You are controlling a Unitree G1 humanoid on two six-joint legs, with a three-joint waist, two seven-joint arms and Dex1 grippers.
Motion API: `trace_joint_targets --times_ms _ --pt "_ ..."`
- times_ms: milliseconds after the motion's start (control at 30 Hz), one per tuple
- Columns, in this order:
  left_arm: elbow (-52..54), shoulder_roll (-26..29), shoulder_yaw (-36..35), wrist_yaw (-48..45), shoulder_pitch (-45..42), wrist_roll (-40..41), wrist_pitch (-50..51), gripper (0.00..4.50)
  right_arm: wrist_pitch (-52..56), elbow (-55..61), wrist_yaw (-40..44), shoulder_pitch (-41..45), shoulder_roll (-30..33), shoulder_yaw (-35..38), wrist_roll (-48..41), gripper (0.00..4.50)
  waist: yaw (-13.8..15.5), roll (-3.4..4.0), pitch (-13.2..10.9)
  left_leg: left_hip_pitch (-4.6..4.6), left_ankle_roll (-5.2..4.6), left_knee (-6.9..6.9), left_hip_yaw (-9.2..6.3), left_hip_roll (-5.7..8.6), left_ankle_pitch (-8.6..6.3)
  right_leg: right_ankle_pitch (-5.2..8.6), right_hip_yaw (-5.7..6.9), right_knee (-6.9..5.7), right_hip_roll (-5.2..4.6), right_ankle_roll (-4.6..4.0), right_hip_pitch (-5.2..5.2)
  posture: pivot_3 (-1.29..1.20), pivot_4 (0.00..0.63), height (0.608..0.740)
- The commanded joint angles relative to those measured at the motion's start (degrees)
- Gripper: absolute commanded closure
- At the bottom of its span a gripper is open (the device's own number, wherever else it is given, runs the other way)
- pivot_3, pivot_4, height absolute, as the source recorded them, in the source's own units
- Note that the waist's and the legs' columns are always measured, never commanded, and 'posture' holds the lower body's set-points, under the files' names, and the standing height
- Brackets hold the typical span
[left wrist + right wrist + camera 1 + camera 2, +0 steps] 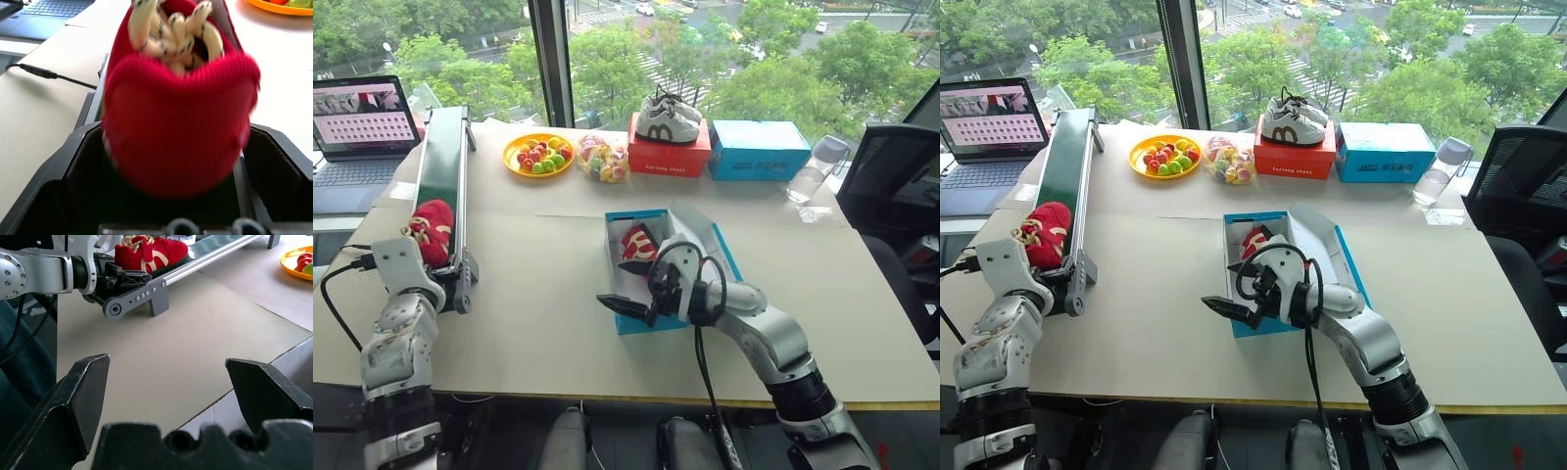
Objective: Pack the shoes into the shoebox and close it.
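One red shoe lies inside the open blue shoebox at the table's middle, with the lid folded out to the right. My right gripper hovers at the box's near left corner, pointing left. It is open with nothing between its fingers. A second red shoe rests on the near end of the conveyor at the left. My left gripper is open, and the shoe's heel sits between its spread fingers. I cannot tell whether they touch it.
At the back stand a red shoebox topped with white sneakers, a plainer blue box, an orange plate of fruit and a bag of sweets. A laptop sits far left, a bottle and chair at right.
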State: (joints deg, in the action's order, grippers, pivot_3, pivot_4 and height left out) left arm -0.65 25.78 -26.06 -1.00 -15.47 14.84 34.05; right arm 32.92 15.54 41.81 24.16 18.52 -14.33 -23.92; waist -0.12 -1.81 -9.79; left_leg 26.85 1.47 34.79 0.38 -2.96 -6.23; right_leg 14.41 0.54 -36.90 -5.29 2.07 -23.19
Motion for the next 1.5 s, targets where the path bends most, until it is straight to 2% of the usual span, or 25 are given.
trace_joint_targets --times_ms 33,100,133,267,300,367,400,467,533,600,767,1000,1200,1333,1433,1500 --pt "0.92 -0.38 -0.29 -0.3 -1.07 0.65 -0.1 0.54 0.53 2.76 -0.46 1.36 -0.25 2.3 -1.65 0.0 0.07 0.0 0.0 -0.01 0.0 0.0 0.0 0.0 0.0 0.0 0.0 0.0 0.0 0.0 0.0 0.0 0.15 0.736" --pt "1.11 -1.31 -1.35 0.14 -1.96 1.83 -0.23 1.03 0.7 2.87 -0.59 1.43 -0.25 2.45 -1.67 0.0 0.36 0.0 0.0 -0.02 0.0 -0.01 0.0 0.0 0.0 0.0 0.0 -0.02 0.0 0.0 0.0 0.0 0.15 0.736" --pt "1.34 -1.86 -2.0 -0.02 -2.57 2.77 -0.98 1.43 0.78 2.91 -0.62 1.47 -0.28 2.51 -1.68 0.0 0.59 0.0 0.0 -0.02 0.0 0.0 0.0 0.0 0.0 0.0 0.01 -0.04 0.0 0.0 0.01 0.0 0.15 0.736" --pt "6.88 -4.78 -1.75 -4.59 -4.99 6.57 -10.16 1.43 2.56 1.52 -3.15 3.33 -2.01 5.25 -3.05 0.0 0.85 -0.04 0.0 0.01 0.06 0.04 0.0 -0.01 0.03 -0.01 0.05 -0.04 -0.01 0.01 0.02 0.0 0.15 0.736" --pt "8.9 -5.61 -0.67 -6.44 -4.98 7.77 -11.32 1.43 4.79 -0.22 -6.37 5.01 -4.0 8.08 -4.69 0.0 0.8 -0.07 0.0 0.05 0.07 0.06 0.0 -0.01 0.04 -0.01 0.04 -0.03 -0.01 0.01 0.01 0.0 0.15 0.736" --pt "13.36 -7.24 2.82 -9.43 -4.56 9.32 -12.4 1.43 11.67 -6.62 -18.21 10.65 -10.3 17.98 -10.84 0.0 0.72 -0.08 0.0 0.13 0.09 0.06 0.0 -0.01 0.05 -0.04 0.03 -0.03 -0.01 0.02 -0.02 0.0 0.15 0.736" --pt "15.33 -8.25 4.65 -10.32 -4.19 10.09 -12.06 1.43 15.54 -10.2 -25.52 13.82 -13.73 24.21 -16.06 0.0 0.61 -0.08 0.0 0.12 0.1 0.07 -0.01 -0.01 0.07 -0.05 0.01 -0.06 0.0 0.02 -0.02 0.0 0.15 0.736" --pt "17.61 -9.97 7.4 -11.33 -3.29 11.39 -10.58 1.43 22.48 -15.0 -38.08 18.07 -19.77 34.64 -32.47 0.0 0.8 -0.08 0.01 0.11 0.22 0.02 -0.02 -0.02 0.15 -0.13 0.01 -0.13 0.01 0.04 -0.01 0.0 0.15 0.736" --pt "18.08 -11.0 9.43 -12.74 -2.58 12.56 -9.51 1.43 28.41 -16.0 -44.02 19.95 -22.47 38.51 -41.3 0.0 0.79 -0.07 0.03 0.06 0.1 -0.01 -0.02 -0.03 0.22 -0.13 0.04 -0.13 -0.01 0.04 0.08 0.0 0.15 0.736" --pt "18.2 -11.34 11.11 -14.44 -2.1 13.99 -8.52 1.43 31.93 -15.63 -47.87 20.63 -23.36 38.78 -45.76 0.0 0.58 -0.04 0.02 0.04 -0.26 -0.06 0.01 -0.03 0.39 -0.12 0.02 -0.1 0.0 0.03 0.07 0.0 0.15 0.736" --pt "19.12 -12.8 16.2 -17.68 -2.7 16.56 -6.24 1.43 35.26 -13.65 -54.03 20.51 -24.24 36.32 -52.9 0.0 -0.14 -0.03 0.01 0.32 -0.37 -0.03 0.01 -0.02 0.38 -0.1 -0.01 -0.14 0.03 0.03 -0.18 0.0 0.15 0.736" --pt "23.01 -16.28 22.49 -21.02 -2.43 24.39 0.43 1.43 33.31 -12.95 -55.88 19.68 -22.56 33.51 -52.86 0.0 -0.52 -0.03 0.01 0.31 -0.41 0.06 -0.03 -0.01 0.39 -0.09 0.02 -0.13 0.02 0.06 -0.11 0.0 0.15 0.736" --pt "25.41 -18.03 27.96 -20.8 -2.2 23.78 2.16 1.43 31.12 -12.98 -55.92 19.69 -21.38 32.73 -51.61 0.0 -0.75 -0.01 0.0 0.27 -0.42 0.05 -0.05 -0.02 0.39 -0.09 -0.01 -0.11 0.07 0.06 -0.09 0.0 0.15 0.736" --pt "25.64 -17.98 28.9 -20.71 -2.27 23.48 2.56 1.43 29.77 -12.5 -55.82 19.59 -21.25 32.46 -51.63 0.0 -0.77 0.0 -0.01 0.28 -0.42 0.06 -0.04 -0.01 0.39 -0.09 -0.02 -0.1 0.06 0.06 -0.09 0.0 0.15 0.736" --pt "24.71 -17.47 28.49 -20.75 -2.61 22.91 2.33 1.49 28.55 -12.35 -56.3 19.43 -21.0 32.76 -51.2 0.68 -0.73 0.0 -0.01 0.28 -0.42 0.05 -0.05 -0.02 0.39 -0.09 -0.02 -0.1 0.07 0.06 -0.1 0.0 0.15 0.736" --pt "23.92 -16.87 28.46 -20.49 -2.96 21.5 1.71 1.49 28.42 -12.05 -56.01 19.29 -20.71 32.44 -51.23 1.39 -0.73 0.01 -0.01 0.29 -0.42 0.05 -0.05 -0.02 0.39 -0.09 -0.02 -0.09 0.06 0.06 -0.1 0.0 0.15 0.736"
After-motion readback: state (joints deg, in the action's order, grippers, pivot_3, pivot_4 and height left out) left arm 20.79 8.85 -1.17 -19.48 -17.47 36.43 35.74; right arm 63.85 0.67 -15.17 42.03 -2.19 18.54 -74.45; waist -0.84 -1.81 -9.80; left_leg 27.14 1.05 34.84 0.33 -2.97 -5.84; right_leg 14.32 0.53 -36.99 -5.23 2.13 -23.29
